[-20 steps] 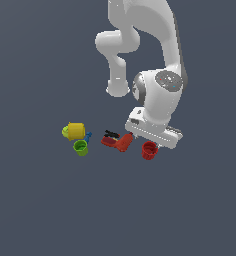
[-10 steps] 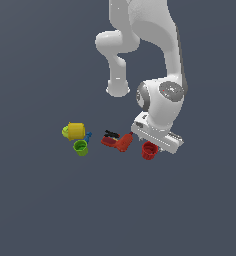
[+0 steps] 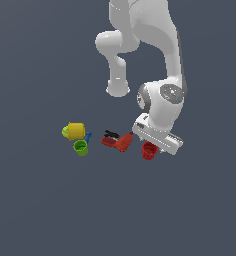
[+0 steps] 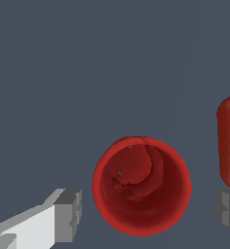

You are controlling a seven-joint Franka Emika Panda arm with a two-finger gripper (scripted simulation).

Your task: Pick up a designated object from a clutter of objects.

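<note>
Now gripper hovering over red cup, fingers spread apart, straddling rim, not gripping. Cup sitting upright on bench, just beside drill-shaped toy. Closing and lifting remaining.

We count 2 cups: 1 red cup and 1 green cup, well apart. Betw. them: 1 red-orange drill shape. Beside the green cup: 1 yellow cylinder, 1 blue piece. Over 5 toys in all, 1 arm.
</note>
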